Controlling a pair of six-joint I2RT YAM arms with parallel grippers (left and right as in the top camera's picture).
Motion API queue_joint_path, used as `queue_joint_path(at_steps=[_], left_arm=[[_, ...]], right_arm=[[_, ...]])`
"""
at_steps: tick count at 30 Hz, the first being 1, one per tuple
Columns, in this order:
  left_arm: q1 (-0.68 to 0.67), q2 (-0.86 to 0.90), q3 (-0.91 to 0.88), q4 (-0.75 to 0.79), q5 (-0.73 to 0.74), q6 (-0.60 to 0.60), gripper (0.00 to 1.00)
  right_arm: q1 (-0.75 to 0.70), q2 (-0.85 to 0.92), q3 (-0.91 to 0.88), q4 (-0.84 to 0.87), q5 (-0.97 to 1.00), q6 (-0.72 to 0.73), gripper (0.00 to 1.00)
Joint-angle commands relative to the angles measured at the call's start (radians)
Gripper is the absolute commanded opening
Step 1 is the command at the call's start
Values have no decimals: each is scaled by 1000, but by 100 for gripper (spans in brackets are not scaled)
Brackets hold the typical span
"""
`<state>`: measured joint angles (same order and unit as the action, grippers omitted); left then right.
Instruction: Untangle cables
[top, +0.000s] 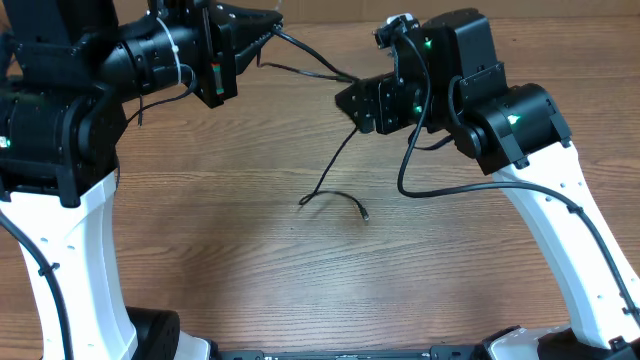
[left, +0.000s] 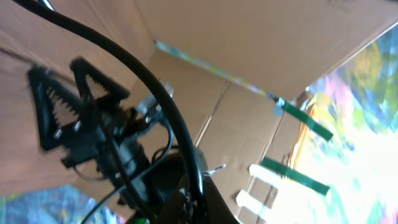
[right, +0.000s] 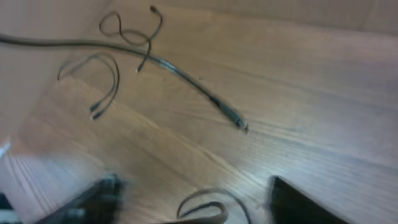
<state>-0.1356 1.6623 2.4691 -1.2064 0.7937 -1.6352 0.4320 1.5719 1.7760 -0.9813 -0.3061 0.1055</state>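
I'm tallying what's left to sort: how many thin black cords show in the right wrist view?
4: a long cord running in from the left edge, a looped cord at top, a curved cord at left, a loop at the bottom edge. Some may join out of view.

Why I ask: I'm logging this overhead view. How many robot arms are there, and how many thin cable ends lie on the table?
Robot arms: 2 (left, right)
Thin cable ends on the table: 1
Total: 3

Robot lab bench; wood-grain table (top: 250, 270); taped cardboard walls (left: 261, 37).
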Motion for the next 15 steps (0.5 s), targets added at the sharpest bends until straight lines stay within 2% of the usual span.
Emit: queue_joint_path(at_steps=[1, 5, 7, 15], left_arm=[[6, -15, 3, 7, 69, -23, 4], [19, -15, 3, 7, 34, -23, 4], [24, -15, 3, 4, 2, -21, 4], [27, -15, 3, -95, -140, 20, 4]], right_arm=[[1, 0, -3, 11, 14, 2, 48], [1, 0, -3, -14, 16, 45, 23], [1, 0, -3, -27, 17, 55, 4], [1, 0, -3, -43, 14, 135, 4]])
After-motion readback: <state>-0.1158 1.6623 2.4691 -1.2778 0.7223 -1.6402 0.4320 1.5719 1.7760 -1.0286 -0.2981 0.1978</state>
